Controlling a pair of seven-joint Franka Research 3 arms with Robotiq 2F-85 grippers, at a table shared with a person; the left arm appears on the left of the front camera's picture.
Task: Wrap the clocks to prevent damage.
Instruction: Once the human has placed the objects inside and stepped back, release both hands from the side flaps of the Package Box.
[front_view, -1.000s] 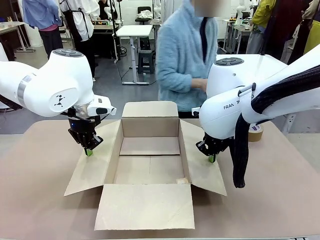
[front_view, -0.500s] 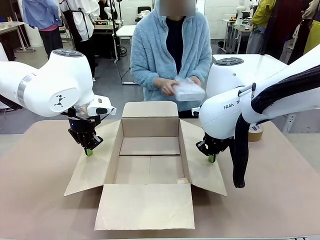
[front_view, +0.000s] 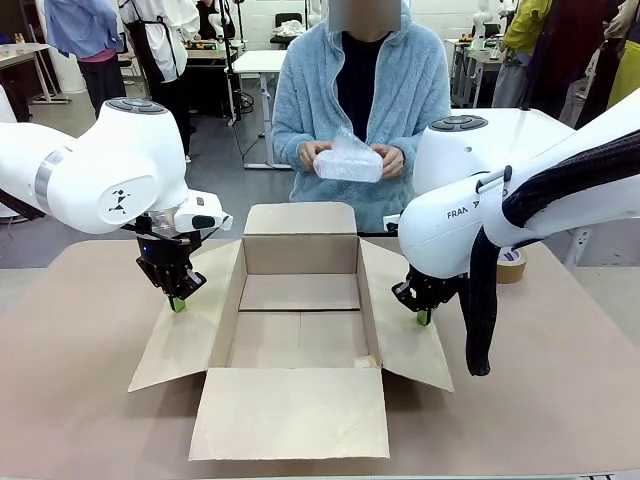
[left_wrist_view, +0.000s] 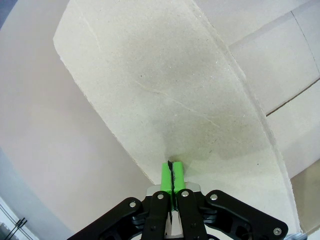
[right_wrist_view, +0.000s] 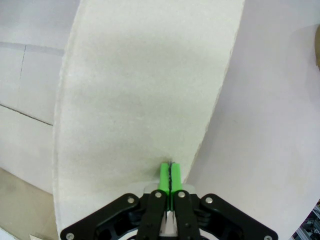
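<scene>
The left gripper (front_view: 177, 300) (left_wrist_view: 171, 172) has its fingers clenched together on nothing, tips down on the left flap (front_view: 185, 340) of the open box (front_view: 300, 255). Beyond the box's far wall a person (front_view: 300, 100) holds the clocks (front_view: 348, 160), a whitish bubble-wrap bundle, in both hands at chest height. The right gripper (front_view: 423, 316) (right_wrist_view: 170, 175) is likewise clenched, tips on the right flap (front_view: 405, 345). A tape roll (front_view: 511, 265) lies past it.

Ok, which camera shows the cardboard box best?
Front view: it takes in the whole open cardboard box, three flaps spread and the far one upright. The left wrist view gives its left side flap beneath the shut left claw; the right wrist view, the right side flap beneath the shut right claw.
</scene>
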